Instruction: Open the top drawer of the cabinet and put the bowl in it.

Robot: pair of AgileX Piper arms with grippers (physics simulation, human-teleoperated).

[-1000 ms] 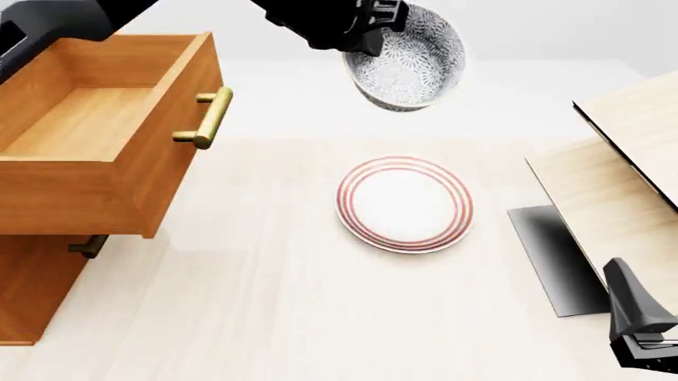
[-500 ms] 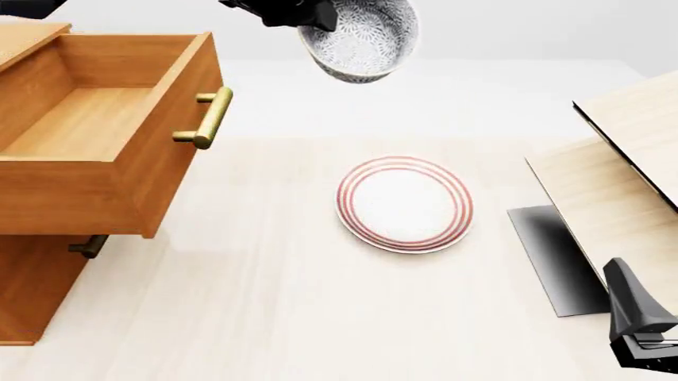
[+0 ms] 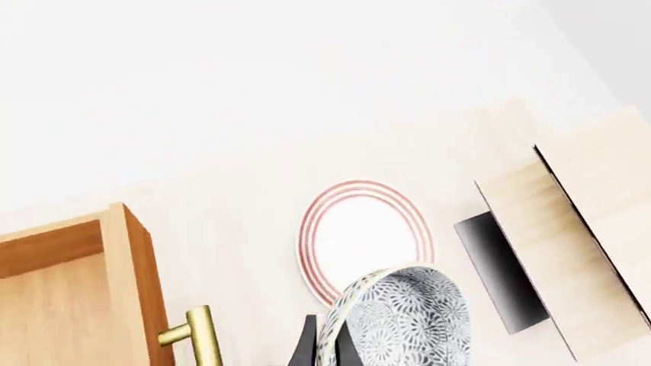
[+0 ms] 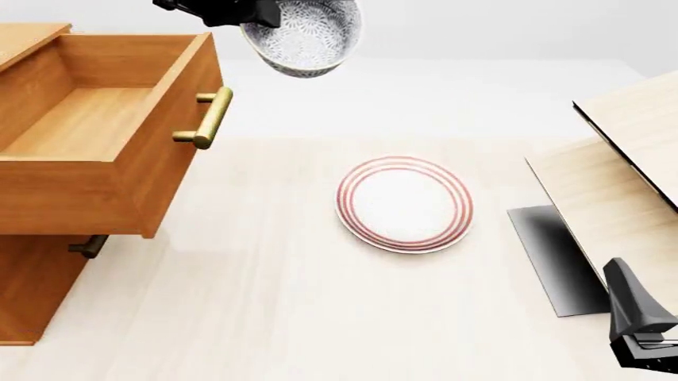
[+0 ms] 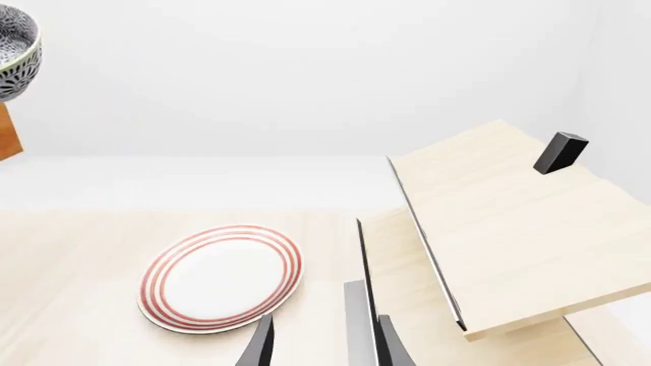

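My left tool (image 4: 254, 14) grips the bowl (image 4: 302, 36) by its rim, high beside the open top drawer (image 4: 101, 119); I should clear the drawer's front edge, centre over the cavity, then lower gently.

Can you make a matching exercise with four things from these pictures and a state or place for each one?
Things:
1. bowl
2. plate
3. top drawer
4. right gripper

States:
a. pulled open, nothing inside
b. lying flat on the table
c. held up in the air by the left gripper
d. low at the near right, holding nothing

Pairs: 1-c, 2-b, 3-a, 4-d
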